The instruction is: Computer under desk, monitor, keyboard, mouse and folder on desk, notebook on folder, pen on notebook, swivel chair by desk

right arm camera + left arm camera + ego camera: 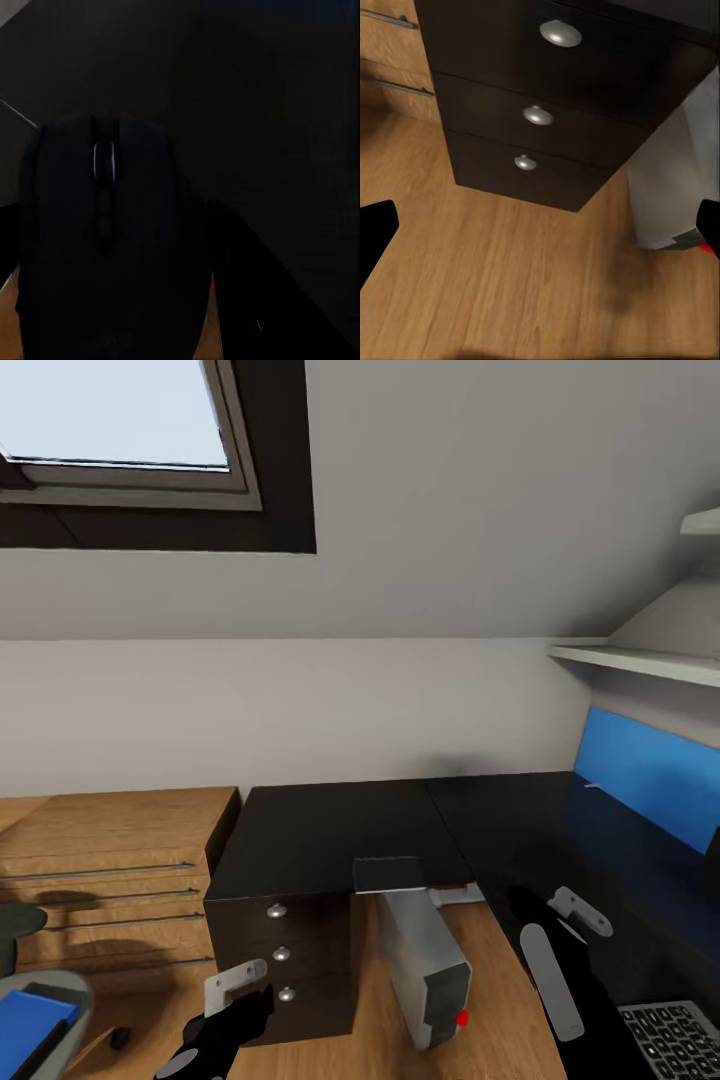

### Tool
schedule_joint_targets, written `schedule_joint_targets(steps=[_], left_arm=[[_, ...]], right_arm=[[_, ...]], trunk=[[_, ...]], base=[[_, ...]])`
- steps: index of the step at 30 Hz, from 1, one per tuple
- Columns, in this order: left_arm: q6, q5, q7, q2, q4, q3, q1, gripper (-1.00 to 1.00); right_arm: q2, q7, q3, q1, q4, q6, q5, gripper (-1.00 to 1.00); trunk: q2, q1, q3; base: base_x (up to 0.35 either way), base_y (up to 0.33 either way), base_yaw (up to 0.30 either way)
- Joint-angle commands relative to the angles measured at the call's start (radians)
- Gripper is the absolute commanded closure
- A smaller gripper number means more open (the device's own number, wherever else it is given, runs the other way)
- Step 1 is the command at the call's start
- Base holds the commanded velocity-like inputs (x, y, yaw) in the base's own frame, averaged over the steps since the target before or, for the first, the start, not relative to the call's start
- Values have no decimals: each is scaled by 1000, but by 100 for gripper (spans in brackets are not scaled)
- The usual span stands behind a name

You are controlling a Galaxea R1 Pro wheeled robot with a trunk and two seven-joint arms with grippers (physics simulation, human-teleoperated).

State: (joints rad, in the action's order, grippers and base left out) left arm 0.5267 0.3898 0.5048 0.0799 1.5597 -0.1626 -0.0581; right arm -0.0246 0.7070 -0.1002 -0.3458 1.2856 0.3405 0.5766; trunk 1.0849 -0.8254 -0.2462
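Folder (pixel 33 1015) sits at far left, bright blue, flat on the grey seat of the swivel chair (pixel 70 990), well off to the outer side of the left gripper (pixel 240 985). A small dark object lies on the wood floor (pixel 500 980) between chair and gripper; too small to identify.

Left gripper hangs low over the floor in front of a black drawer unit (pixel 300 950) with three round silver knobs. Jaws spread wide: in the left wrist view the two black fingertips (pixel 375 232) sit at opposite edges with only bare floor between them. Nothing gripped. Behind it stands the light wooden chest of drawers (pixel 110 860).

Computer (pixel 425 960) stands on the floor just beside the drawer unit, grey case, red button on its front, tucked under the edge of the glossy black desk (pixel 340 830). It lies between the two grippers, nearer the right one, touching neither.

Right gripper (pixel 550 920) is over the desk's right section. Right wrist view: the mouse (pixel 105 240) fills the space between the jaws, dark, scroll wheel facing the camera; the jaws are clamped on its sides. Picture is very dark, so contact on each pad is hard to confirm. Whether the mouse touches the desk top, I cannot tell.

Keyboard (pixel 675 1040) lies on the desk at bottom right, just beyond the right gripper. Blue back panel (pixel 650 770) runs behind.
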Motion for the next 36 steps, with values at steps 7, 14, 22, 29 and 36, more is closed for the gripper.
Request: schedule_joint_targets(steps=[7, 14, 22, 29, 36], left_arm=[[2, 11, 8, 0, 2, -1, 0, -100], [1, 11, 9, 0, 2, -1, 0, -100], [2, 11, 9, 0, 2, 0, 0, -100], [2, 11, 9, 0, 2, -1, 0, -100], [3, 12, 8, 0, -1, 0, 0, -100]], right_arm=[[-1, 5, -1, -1, 0, -11, 7, 100], [-2, 5, 2, -1, 1, -11, 6, 100], [-4, 4, 10, -1, 1, -11, 3, 100], [-6, 6, 11, -1, 3, -11, 8, 100], [-6, 5, 10, -1, 2, -11, 8, 100]], trunk=[[1, 0, -3], [1, 0, -5], [1, 0, -5], [1, 0, -5], [1, 0, -5]], base=[[0, 0, -276], [0, 0, -217], [0, 0, -20], [0, 0, 0], [104, 0, 0]])
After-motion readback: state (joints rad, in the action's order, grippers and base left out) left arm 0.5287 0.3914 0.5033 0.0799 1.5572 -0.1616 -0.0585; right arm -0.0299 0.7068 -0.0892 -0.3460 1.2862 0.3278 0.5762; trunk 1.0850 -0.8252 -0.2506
